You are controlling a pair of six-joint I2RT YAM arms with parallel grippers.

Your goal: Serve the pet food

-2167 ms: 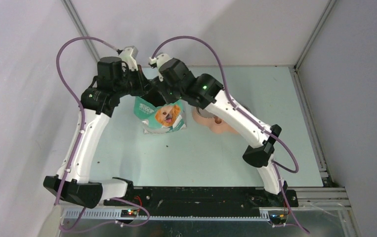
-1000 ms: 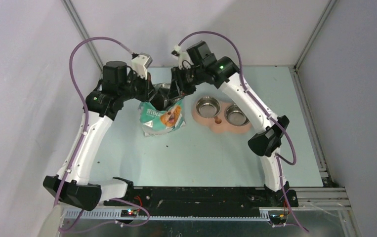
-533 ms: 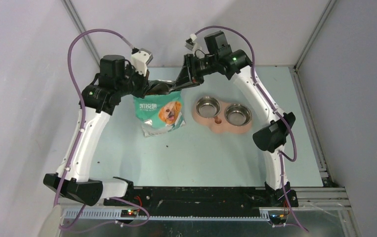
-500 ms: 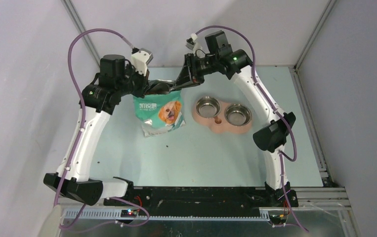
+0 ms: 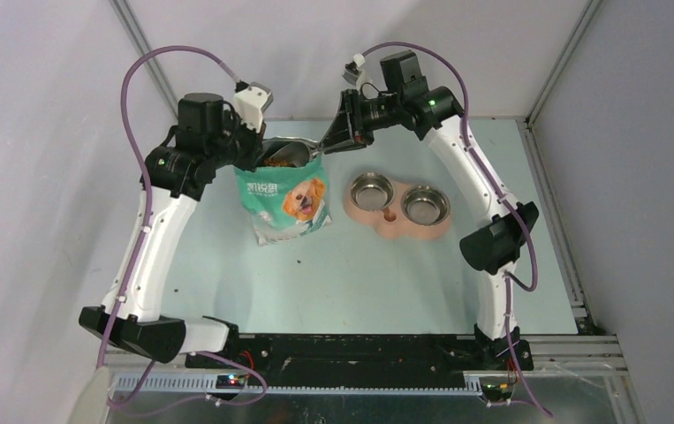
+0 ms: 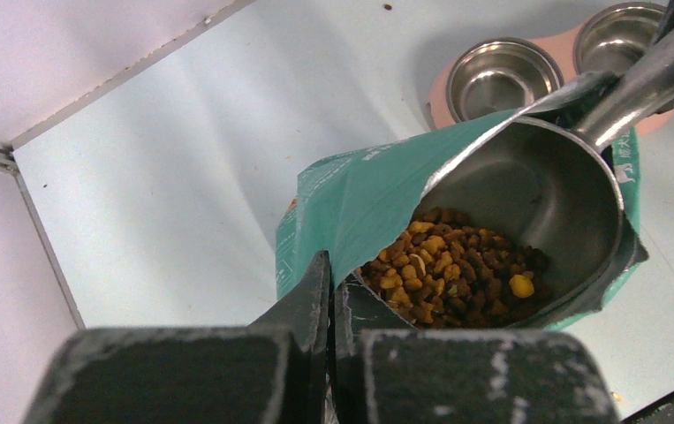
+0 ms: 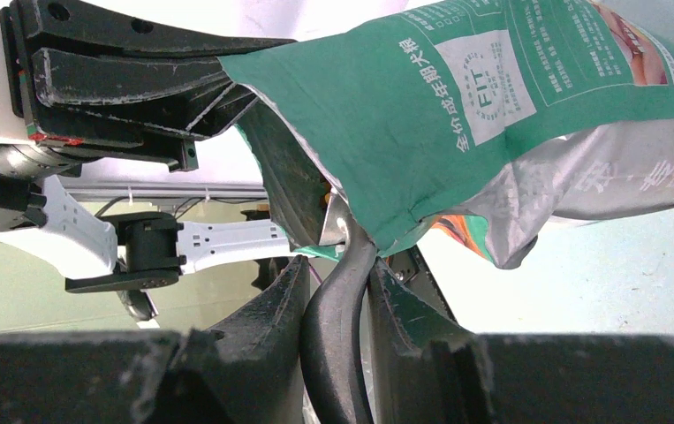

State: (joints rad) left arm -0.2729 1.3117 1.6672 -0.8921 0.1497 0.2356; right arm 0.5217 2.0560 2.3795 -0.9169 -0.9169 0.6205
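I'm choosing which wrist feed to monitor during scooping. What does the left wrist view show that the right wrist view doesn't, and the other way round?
Only the left wrist view: the pet food lying in the scoop inside the open bag, and two empty steel dishes beyond. Only the right wrist view: the bag's printed outside. Both: the bag, part of the scoop, the right claw shut on its handle, and the left claw pinching the bag's rim.

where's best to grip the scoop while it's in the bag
The scoop handle, from the right: it juts clear of the bag mouth, while the cup lies inside holding pet food. The right gripper clamps it there.
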